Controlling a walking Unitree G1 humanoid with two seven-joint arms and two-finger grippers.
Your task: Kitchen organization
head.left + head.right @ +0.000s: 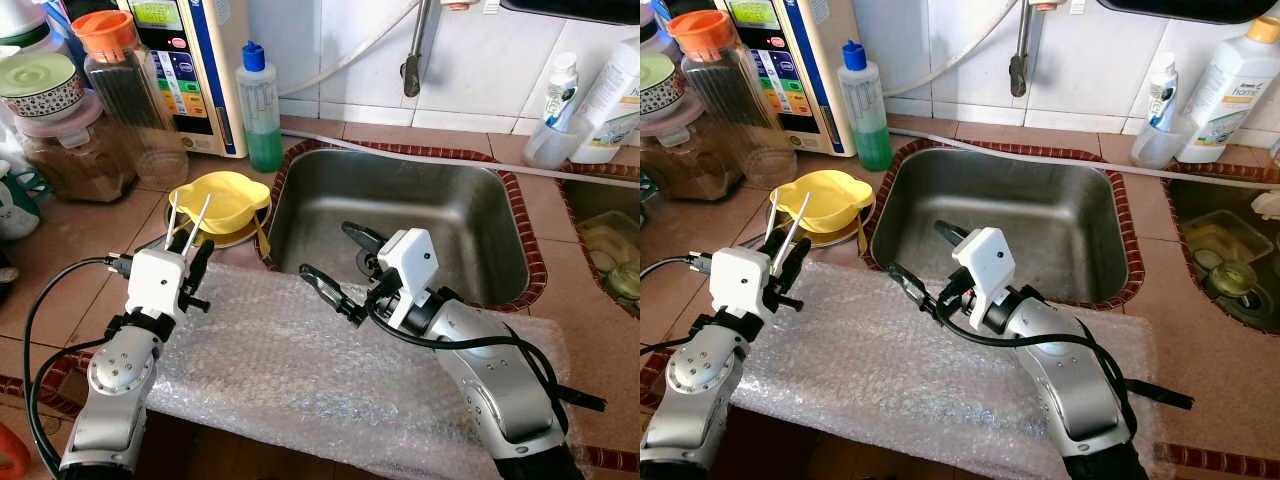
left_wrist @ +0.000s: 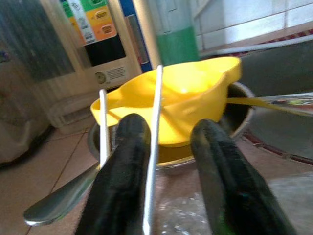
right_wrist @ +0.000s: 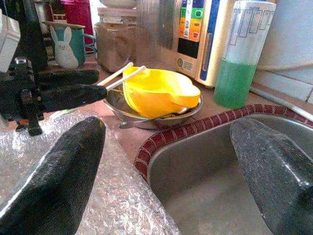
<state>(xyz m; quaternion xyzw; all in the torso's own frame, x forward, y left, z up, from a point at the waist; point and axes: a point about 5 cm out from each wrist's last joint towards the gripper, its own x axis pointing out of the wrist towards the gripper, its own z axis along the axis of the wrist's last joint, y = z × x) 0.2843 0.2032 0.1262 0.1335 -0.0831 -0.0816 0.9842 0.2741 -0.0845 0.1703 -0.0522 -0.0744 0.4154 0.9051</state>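
My left gripper is over the left end of the bubble wrap, open beside two thin white chopsticks that stick up toward the yellow bowl. The yellow bowl rests tilted inside a steel bowl, and a metal spoon lies next to them. My right gripper is open and holds nothing. It hovers at the near left corner of the steel sink, pointing at the bowls.
A green soap bottle, a water purifier and several jars line the back left. The faucet hangs over the sink. At the far right are a second basin with dishes and bottles.
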